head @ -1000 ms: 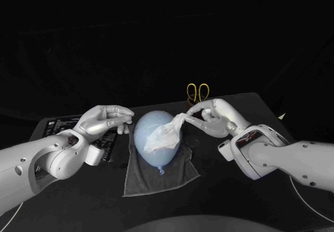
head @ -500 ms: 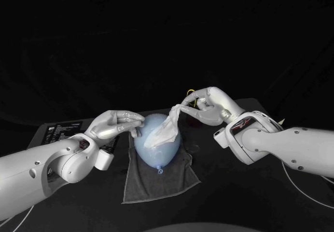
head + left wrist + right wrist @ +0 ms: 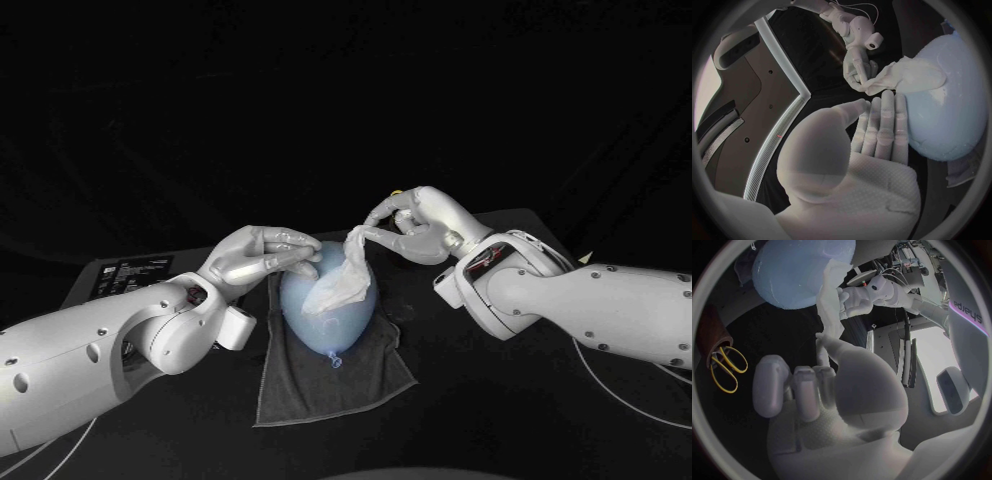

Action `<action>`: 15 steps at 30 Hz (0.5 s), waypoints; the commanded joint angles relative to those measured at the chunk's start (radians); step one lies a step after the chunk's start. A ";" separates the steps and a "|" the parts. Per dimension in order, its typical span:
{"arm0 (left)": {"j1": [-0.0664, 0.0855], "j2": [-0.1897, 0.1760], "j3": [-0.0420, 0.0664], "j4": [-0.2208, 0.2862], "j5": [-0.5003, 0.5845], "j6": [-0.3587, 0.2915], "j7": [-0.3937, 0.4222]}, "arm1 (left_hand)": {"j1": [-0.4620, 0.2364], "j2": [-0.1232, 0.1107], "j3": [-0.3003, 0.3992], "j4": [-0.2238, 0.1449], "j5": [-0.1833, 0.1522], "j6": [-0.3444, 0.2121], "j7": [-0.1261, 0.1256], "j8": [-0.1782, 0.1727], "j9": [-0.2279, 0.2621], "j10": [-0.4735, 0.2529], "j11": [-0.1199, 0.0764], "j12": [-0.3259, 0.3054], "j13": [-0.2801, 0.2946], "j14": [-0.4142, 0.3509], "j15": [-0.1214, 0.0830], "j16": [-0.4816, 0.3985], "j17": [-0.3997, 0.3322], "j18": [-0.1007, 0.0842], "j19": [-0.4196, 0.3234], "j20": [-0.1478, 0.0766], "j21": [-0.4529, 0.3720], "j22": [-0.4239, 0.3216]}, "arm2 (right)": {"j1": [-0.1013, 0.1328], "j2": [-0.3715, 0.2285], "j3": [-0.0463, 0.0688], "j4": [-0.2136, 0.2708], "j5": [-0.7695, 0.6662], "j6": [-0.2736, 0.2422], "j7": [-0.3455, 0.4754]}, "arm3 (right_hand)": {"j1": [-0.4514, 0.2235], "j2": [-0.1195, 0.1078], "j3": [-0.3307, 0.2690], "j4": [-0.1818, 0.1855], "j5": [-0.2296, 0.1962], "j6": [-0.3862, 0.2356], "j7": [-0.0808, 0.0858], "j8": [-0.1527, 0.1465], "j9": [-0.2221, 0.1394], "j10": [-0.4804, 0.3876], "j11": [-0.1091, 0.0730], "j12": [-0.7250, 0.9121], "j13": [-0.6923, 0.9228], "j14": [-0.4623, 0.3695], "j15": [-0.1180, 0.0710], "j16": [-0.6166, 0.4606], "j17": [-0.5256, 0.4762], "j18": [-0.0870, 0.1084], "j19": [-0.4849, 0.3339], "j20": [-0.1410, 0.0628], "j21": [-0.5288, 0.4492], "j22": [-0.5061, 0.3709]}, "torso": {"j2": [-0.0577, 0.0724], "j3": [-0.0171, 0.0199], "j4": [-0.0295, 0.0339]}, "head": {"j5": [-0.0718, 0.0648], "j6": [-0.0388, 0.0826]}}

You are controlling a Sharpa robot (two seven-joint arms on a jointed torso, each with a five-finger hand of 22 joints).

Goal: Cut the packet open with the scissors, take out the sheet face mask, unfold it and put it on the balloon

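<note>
Darkness fills the space behind and around the black bench [image 3: 505,400]; no wall or furniture can be made out there from the head view. On the bench a dark grey towel [image 3: 325,385] lies spread flat, with its long side running away from the robot. The pale blue balloon [image 3: 320,312] rests on the far half of this towel, with its knot toward the robot.

The sheet face mask [image 3: 343,282] is white and crumpled. Its lower part lies on the top of the balloon, and its upper end is pulled up into a narrow strip. The right hand [image 3: 418,225] holds this upper end above the balloon, with thumb and one finger pinched on it and the other fingers curled.

The left hand [image 3: 260,255] is at the other side of the balloon. Its fingers [image 3: 886,125] are straight and close together along the balloon's side, with the tips at the edge of the mask; I cannot tell whether they grip it.

To the left on the bench lies a dark flat thing with pale print [image 3: 133,270]. The scissors [image 3: 724,367], with yellow handles, are near the right hand.
</note>
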 commanded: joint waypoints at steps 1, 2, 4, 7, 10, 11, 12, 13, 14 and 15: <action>0.001 0.007 0.003 0.004 -0.003 0.030 -0.023 | 0.005 0.015 0.003 -0.005 0.000 0.008 0.004 -0.009 -0.004 0.015 0.002 -0.029 -0.001 -0.003 0.006 -0.043 -0.009 0.014 0.015 -0.002 -0.007 -0.008 | 0.002 0.007 0.002 -0.001 -0.027 0.006 -0.004 | 0.003 0.000 0.006 -0.001 0.005 0.008 -0.004 0.004 0.018 0.106 -0.007 0.004 0.263 0.104 -0.004 0.003 0.263 0.001 0.015 -0.006 0.002 0.192 | 0.000 0.0013 -0.0005 | -0.001 -0.002; 0.001 0.008 0.004 0.004 -0.006 0.031 -0.026 | 0.006 0.015 0.003 -0.006 0.000 0.008 0.005 -0.010 -0.004 0.016 0.002 -0.032 -0.001 -0.002 0.006 -0.046 -0.010 0.014 0.017 -0.002 -0.008 -0.008 | 0.002 0.010 0.002 -0.002 -0.027 0.003 -0.003 | 0.003 0.000 0.006 -0.001 0.005 0.008 -0.004 0.004 0.018 0.106 -0.007 0.004 0.263 0.104 -0.004 0.003 0.263 0.001 0.015 -0.006 0.002 0.192 | -0.001 0.0013 -0.0004 | -0.001 -0.002; 0.001 0.011 0.005 0.004 -0.009 0.032 -0.029 | 0.011 0.019 -0.001 -0.010 0.000 0.010 0.006 -0.014 -0.007 0.023 0.003 -0.048 -0.001 0.003 0.006 -0.067 -0.014 0.015 0.040 -0.008 -0.002 -0.009 | 0.002 0.013 0.003 -0.003 -0.028 -0.002 -0.002 | 0.003 0.000 0.006 -0.001 0.005 0.008 -0.004 0.004 0.018 0.106 -0.007 0.004 0.263 0.104 -0.004 0.003 0.263 0.001 0.015 -0.006 0.002 0.192 | -0.001 0.0013 -0.0005 | -0.002 -0.002; 0.001 0.014 0.006 0.005 -0.018 0.030 -0.032 | 0.013 0.021 -0.007 -0.014 0.000 0.009 0.008 -0.021 -0.011 0.027 0.005 -0.066 -0.001 0.010 0.005 -0.090 -0.020 0.015 0.068 -0.015 0.007 -0.008 | 0.003 0.019 0.004 -0.006 -0.028 -0.010 0.000 | 0.003 0.000 0.007 -0.002 0.005 0.008 -0.004 0.004 0.019 0.106 -0.007 0.004 0.263 0.104 -0.004 0.003 0.263 0.001 0.015 -0.006 0.003 0.192 | -0.002 0.0007 -0.0004 | -0.004 0.000; 0.001 0.016 0.008 0.008 -0.029 0.028 -0.033 | 0.006 0.010 -0.020 -0.015 0.000 0.001 0.013 -0.033 -0.017 0.023 0.008 -0.087 -0.001 0.031 0.003 -0.104 -0.019 0.015 0.092 -0.020 0.013 -0.009 | 0.005 0.024 0.007 -0.009 -0.025 -0.017 0.001 | 0.003 0.000 0.007 -0.002 0.005 0.008 -0.004 0.004 0.019 0.106 -0.007 0.004 0.263 0.104 -0.004 0.003 0.263 0.001 0.015 -0.006 0.003 0.192 | -0.001 0.0002 -0.0002 | -0.005 0.001; 0.001 0.017 0.009 0.010 -0.031 0.027 -0.033 | 0.005 0.009 -0.021 -0.015 0.000 0.001 0.013 -0.034 -0.018 0.023 0.008 -0.088 -0.001 0.032 0.003 -0.105 -0.019 0.015 0.093 -0.020 0.013 -0.009 | 0.005 0.026 0.008 -0.011 -0.024 -0.019 0.000 | 0.003 0.000 0.007 -0.002 0.005 0.008 -0.004 0.004 0.019 0.106 -0.007 0.004 0.263 0.104 -0.004 0.003 0.263 0.001 0.015 -0.006 0.003 0.192 | 0.000 0.0000 -0.0001 | -0.005 0.001; 0.001 0.018 0.009 0.010 -0.033 0.027 -0.033 | -0.005 0.000 -0.029 -0.010 0.000 -0.002 0.016 -0.039 -0.020 0.021 0.010 -0.095 -0.001 0.033 0.006 -0.114 -0.019 0.013 0.093 -0.019 0.006 -0.015 | 0.006 0.027 0.008 -0.012 -0.022 -0.021 0.000 | 0.003 0.000 0.007 -0.002 0.005 0.008 -0.004 0.004 0.019 0.106 -0.007 0.004 0.263 0.104 -0.004 0.003 0.263 0.001 0.015 -0.006 0.003 0.192 | 0.000 -0.0002 0.0002 | -0.005 0.002; 0.001 0.019 0.010 0.011 -0.035 0.027 -0.033 | -0.012 -0.005 -0.033 -0.006 0.001 -0.003 0.019 -0.042 -0.023 0.020 0.011 -0.100 0.000 0.032 0.009 -0.123 -0.020 0.013 0.089 -0.016 -0.006 -0.023 | 0.007 0.030 0.010 -0.014 -0.018 -0.024 0.000 | 0.003 0.000 0.007 -0.002 0.005 0.008 -0.004 0.004 0.019 0.106 -0.007 0.004 0.263 0.104 -0.004 0.003 0.263 0.001 0.015 -0.006 0.003 0.192 | 0.000 -0.0003 0.0004 | -0.005 0.002; 0.001 0.020 0.010 0.012 -0.037 0.029 -0.032 | -0.023 -0.015 -0.038 0.002 0.002 -0.004 0.018 -0.047 -0.025 0.019 0.015 -0.105 0.000 0.021 0.015 -0.140 -0.023 0.007 0.058 -0.007 -0.041 -0.043 | 0.008 0.033 0.011 -0.017 -0.014 -0.026 -0.001 | 0.003 0.000 0.008 -0.002 0.005 0.007 -0.004 0.004 0.019 0.106 -0.007 0.004 0.263 0.104 -0.004 0.003 0.263 0.001 0.015 -0.006 0.003 0.192 | -0.001 -0.0005 0.0007 | -0.005 0.004; 0.001 0.022 0.011 0.012 -0.038 0.032 -0.032 | -0.035 -0.025 -0.042 0.012 0.002 -0.006 0.021 -0.052 -0.028 0.014 0.019 -0.107 0.000 0.006 0.024 -0.160 -0.027 0.006 0.032 0.006 -0.082 -0.068 | 0.010 0.036 0.012 -0.019 -0.011 -0.027 -0.001 | 0.003 0.000 0.008 -0.002 0.005 0.007 -0.004 0.004 0.019 0.106 -0.007 0.004 0.263 0.104 -0.004 0.003 0.263 0.001 0.015 -0.006 0.003 0.192 | -0.001 -0.0005 0.0005 | -0.005 0.006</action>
